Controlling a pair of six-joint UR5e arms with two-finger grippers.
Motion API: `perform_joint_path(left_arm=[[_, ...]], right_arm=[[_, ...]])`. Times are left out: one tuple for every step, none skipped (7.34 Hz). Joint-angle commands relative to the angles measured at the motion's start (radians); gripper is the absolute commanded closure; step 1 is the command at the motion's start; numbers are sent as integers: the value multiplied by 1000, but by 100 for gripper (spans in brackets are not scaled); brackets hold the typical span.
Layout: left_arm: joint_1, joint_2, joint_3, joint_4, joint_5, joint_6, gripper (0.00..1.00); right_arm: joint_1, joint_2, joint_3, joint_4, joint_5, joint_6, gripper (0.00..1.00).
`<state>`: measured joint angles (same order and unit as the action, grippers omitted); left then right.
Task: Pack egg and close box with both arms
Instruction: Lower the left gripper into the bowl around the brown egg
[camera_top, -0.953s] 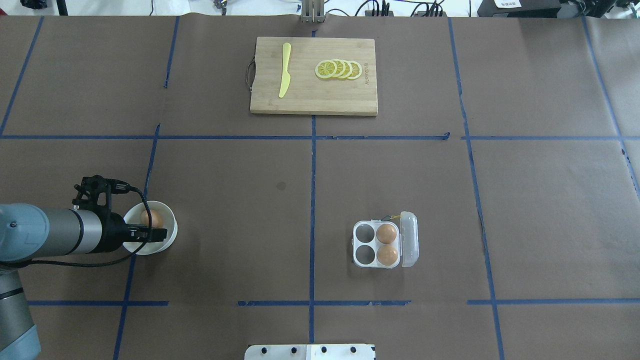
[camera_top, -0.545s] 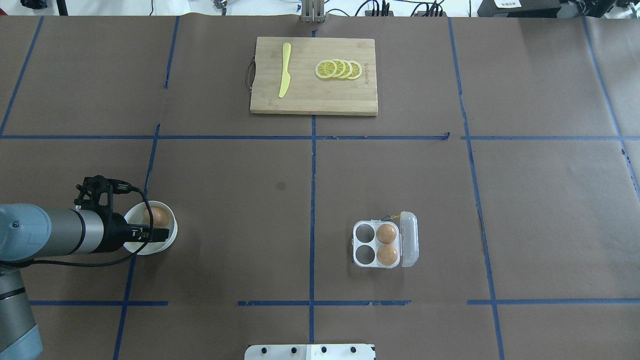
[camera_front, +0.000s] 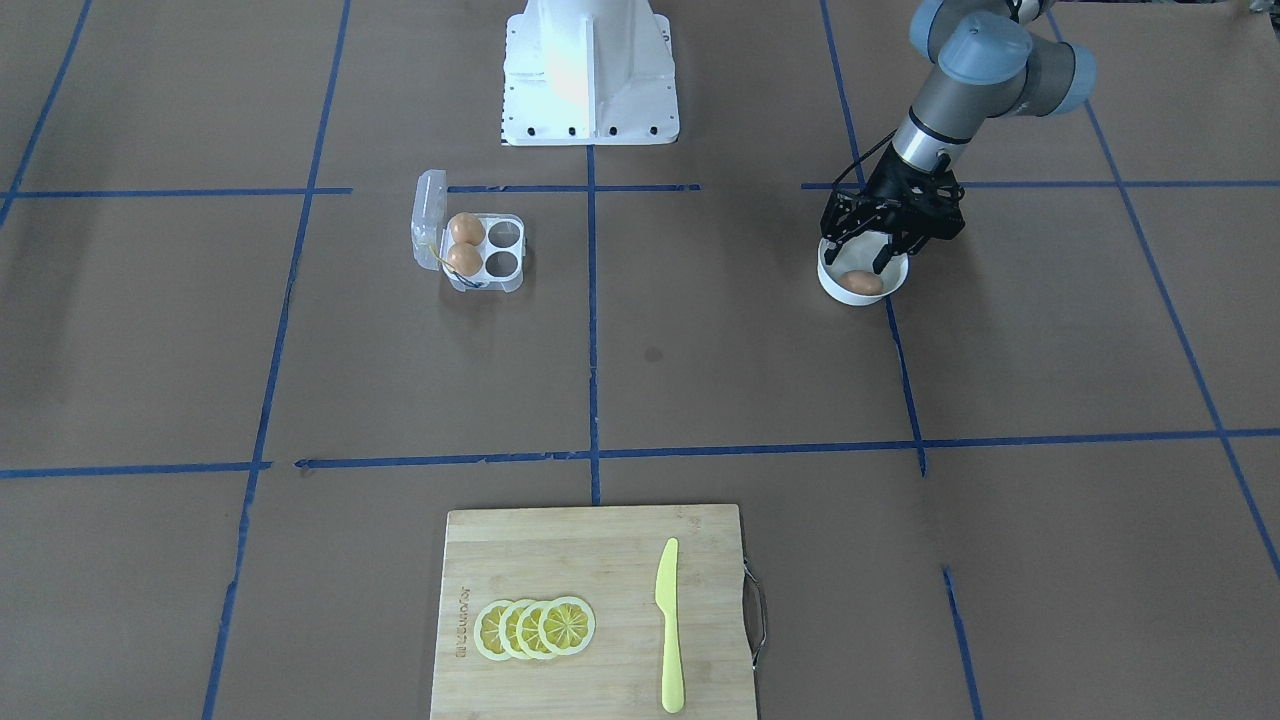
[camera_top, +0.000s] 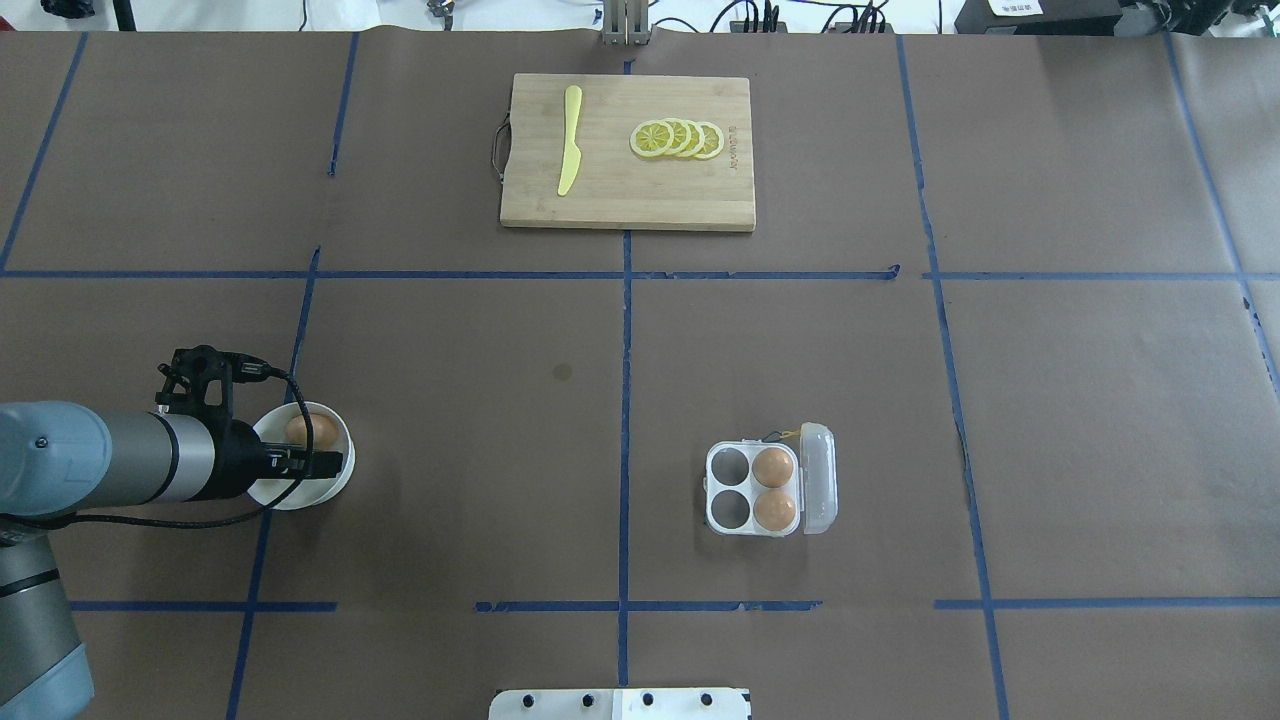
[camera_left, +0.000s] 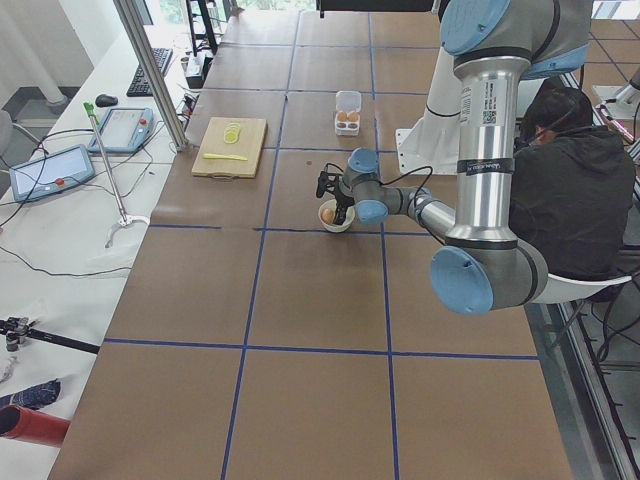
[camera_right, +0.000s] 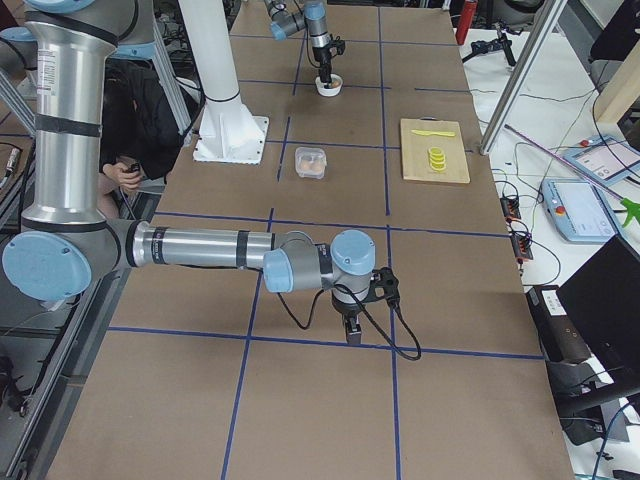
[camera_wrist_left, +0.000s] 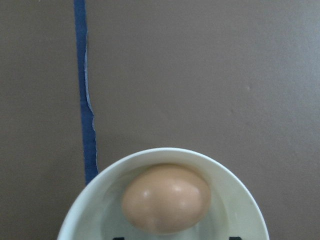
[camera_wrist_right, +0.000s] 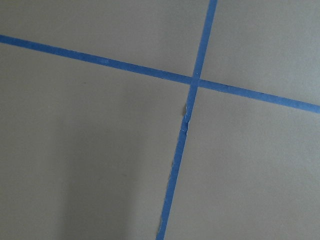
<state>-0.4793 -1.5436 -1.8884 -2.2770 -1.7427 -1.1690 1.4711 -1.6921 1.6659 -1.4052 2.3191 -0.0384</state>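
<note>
An orange-brown egg (camera_top: 312, 430) lies in a round white bowl (camera_top: 300, 503) at the table's left. My left gripper (camera_top: 305, 455) hangs over the bowl, open and empty, with its fingers (camera_front: 835, 240) on either side above the egg (camera_front: 860, 283). The left wrist view looks straight down on the egg (camera_wrist_left: 166, 198) in the bowl (camera_wrist_left: 240, 185). The clear box (camera_top: 727, 490) stands right of centre, lid (camera_top: 818, 478) open, with two eggs (camera_top: 773, 467) in its right cells and two left cells empty. My right gripper (camera_right: 352, 330) shows in the exterior right view; I cannot tell its state.
A wooden cutting board (camera_top: 620, 200) with a yellow knife (camera_top: 570, 140) and lemon slices (camera_top: 677, 138) lies at the far middle. The white pedestal base (camera_front: 590, 70) stands at the robot's side. Blue tape lines cross the brown table cover.
My left gripper has shifted slightly right and forward over the bowl. The egg stays in the bowl. The box has not moved.
</note>
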Motion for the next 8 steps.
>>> perform_joint_path(left_arm=[[-1, -1, -1, 32, 0, 0, 25], [-1, -13, -5, 66, 0, 0, 25], [-1, -15, -5, 67, 0, 0, 24], [-1, -15, -5, 67, 0, 0, 23], [-1, -15, -3, 68, 0, 0, 20], [-2, -15, -1, 68, 0, 0, 20], [-5, -15, -1, 70, 0, 0, 20], [-7, -15, -1, 71, 0, 0, 20]], right_arm=[[0, -1, 0, 0, -1, 0, 0], [0, -1, 0, 0, -1, -2, 0], [0, -1, 0, 0, -1, -2, 0], [0, -1, 0, 0, -1, -2, 0], [0, -1, 0, 0, -1, -2, 0], [0, -1, 0, 0, -1, -2, 0], [0, -1, 0, 0, -1, -2, 0], [0, -1, 0, 0, -1, -2, 0]])
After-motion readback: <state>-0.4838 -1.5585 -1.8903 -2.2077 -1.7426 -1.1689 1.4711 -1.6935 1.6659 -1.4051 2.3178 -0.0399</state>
